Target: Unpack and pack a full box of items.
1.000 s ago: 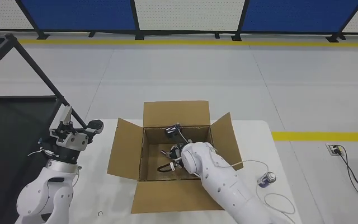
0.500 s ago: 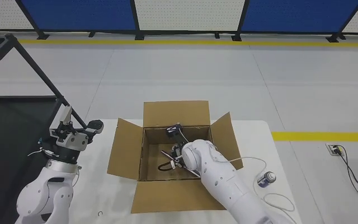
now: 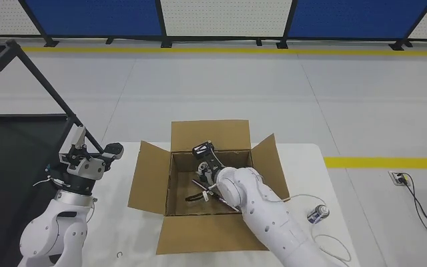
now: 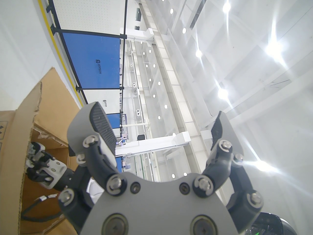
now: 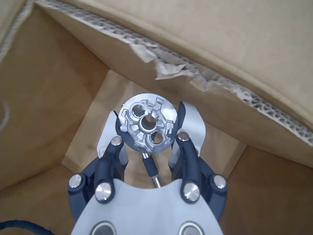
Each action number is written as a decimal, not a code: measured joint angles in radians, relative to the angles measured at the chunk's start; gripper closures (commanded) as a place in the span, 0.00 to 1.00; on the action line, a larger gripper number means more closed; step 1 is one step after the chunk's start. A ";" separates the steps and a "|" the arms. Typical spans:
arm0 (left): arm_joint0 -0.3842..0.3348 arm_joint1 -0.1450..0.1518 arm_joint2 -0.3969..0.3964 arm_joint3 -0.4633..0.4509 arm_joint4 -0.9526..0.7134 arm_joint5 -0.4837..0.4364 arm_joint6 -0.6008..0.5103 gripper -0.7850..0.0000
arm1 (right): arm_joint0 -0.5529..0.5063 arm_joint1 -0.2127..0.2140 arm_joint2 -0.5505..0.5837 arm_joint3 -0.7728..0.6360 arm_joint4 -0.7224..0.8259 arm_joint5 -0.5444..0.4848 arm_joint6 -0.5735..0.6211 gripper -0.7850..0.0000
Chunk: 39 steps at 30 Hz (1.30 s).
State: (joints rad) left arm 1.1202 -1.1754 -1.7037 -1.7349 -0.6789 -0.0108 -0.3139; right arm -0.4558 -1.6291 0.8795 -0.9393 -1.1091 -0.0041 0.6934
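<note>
Up comes the right gripper (image 5: 149, 116), clamped on a metal disc (image 5: 146, 126), now near the back wall of the box (image 3: 152, 179). Left gripper (image 4: 159, 116) sits wide open and empty beside the box.

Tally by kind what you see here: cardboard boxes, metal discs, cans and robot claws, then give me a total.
Cardboard box: 1
Metal disc: 1
Can: 1
Claws: 2, the left claw and the right claw
Total: 5

One box (image 3: 150, 177), one metal disc (image 5: 148, 123), one can (image 3: 317, 214), one black cable (image 3: 193, 198).
</note>
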 measured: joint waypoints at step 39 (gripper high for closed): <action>0.000 0.000 0.000 0.000 0.000 0.000 0.000 0.00 | -0.726 0.172 0.463 -1.229 -0.010 -0.355 0.072 1.00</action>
State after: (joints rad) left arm 1.1202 -1.1754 -1.7037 -1.7349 -0.6789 -0.0108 -0.3139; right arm -1.1820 -1.4570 1.3426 -2.1684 -1.1191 -0.3591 0.7656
